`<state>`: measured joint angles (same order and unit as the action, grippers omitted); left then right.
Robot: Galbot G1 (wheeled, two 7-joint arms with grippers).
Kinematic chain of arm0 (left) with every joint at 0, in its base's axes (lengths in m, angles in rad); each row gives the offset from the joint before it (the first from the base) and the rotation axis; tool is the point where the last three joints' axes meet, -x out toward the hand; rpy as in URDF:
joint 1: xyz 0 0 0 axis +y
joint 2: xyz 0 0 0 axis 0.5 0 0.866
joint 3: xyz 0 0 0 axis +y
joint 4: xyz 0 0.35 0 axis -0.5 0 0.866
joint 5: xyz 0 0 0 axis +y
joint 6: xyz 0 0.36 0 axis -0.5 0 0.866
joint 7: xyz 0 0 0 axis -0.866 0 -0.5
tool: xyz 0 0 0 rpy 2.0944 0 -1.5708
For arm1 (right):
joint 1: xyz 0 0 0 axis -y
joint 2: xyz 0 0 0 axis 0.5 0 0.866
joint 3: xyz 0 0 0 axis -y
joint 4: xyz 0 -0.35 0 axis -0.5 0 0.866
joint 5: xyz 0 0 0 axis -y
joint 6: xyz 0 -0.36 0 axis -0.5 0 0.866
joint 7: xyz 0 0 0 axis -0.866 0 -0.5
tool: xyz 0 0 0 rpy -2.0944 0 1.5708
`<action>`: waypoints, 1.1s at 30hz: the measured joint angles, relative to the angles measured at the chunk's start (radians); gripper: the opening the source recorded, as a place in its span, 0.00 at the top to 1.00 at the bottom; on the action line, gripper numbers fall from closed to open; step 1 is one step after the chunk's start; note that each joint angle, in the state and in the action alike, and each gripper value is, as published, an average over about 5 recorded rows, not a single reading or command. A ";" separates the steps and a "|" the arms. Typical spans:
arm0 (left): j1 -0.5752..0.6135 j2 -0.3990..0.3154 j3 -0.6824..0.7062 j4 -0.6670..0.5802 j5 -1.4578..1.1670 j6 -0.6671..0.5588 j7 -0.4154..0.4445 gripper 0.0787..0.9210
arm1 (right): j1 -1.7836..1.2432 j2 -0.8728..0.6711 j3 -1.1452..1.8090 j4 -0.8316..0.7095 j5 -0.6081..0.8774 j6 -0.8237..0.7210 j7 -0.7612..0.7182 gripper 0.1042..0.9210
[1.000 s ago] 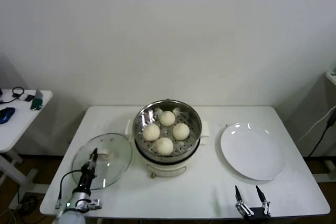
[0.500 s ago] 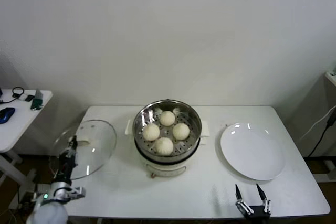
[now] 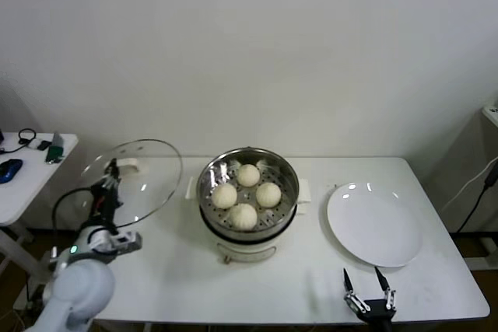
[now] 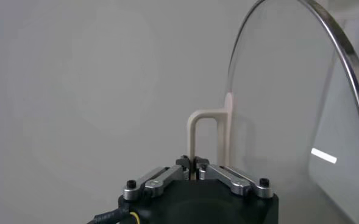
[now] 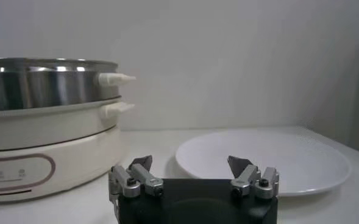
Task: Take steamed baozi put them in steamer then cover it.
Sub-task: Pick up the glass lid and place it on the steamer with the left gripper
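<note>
A bare test room or lab is showing here, not a home kitchen: a plain white wall (image 3: 249, 44) is running behind a white table (image 3: 194, 270), and beyond the left gripper (image 3: 111, 176) a side desk (image 3: 31, 169) is holding small devices and cables.

**Three cameras, one bench**

The head view looks forward and down over the whole white table (image 3: 436, 285). The left wrist view sits close behind its gripper (image 4: 195, 170), facing the wall beyond the table's left edge. The right wrist view looks low from the front edge, sharing the steamer (image 5: 45, 131) (image 3: 247, 192) and plate (image 5: 270, 155) (image 3: 375, 223) with the head view.
</note>
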<state>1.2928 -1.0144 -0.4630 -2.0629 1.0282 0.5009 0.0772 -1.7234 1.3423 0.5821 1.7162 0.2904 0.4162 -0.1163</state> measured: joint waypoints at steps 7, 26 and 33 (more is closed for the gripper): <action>-0.123 -0.070 0.215 -0.054 0.153 0.124 0.138 0.93 | 0.015 -0.003 -0.003 -0.002 -0.013 -0.003 0.006 0.12; -0.271 -0.384 0.611 0.069 0.458 0.219 0.210 0.93 | 0.066 0.001 -0.012 -0.057 -0.013 0.014 0.005 0.12; -0.289 -0.428 0.647 0.147 0.469 0.221 0.164 0.93 | 0.070 -0.002 -0.008 -0.066 -0.012 0.018 0.004 0.12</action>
<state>1.0037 -1.4422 0.1835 -1.9161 1.4968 0.7217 0.2417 -1.6531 1.3402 0.5743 1.6506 0.2784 0.4340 -0.1121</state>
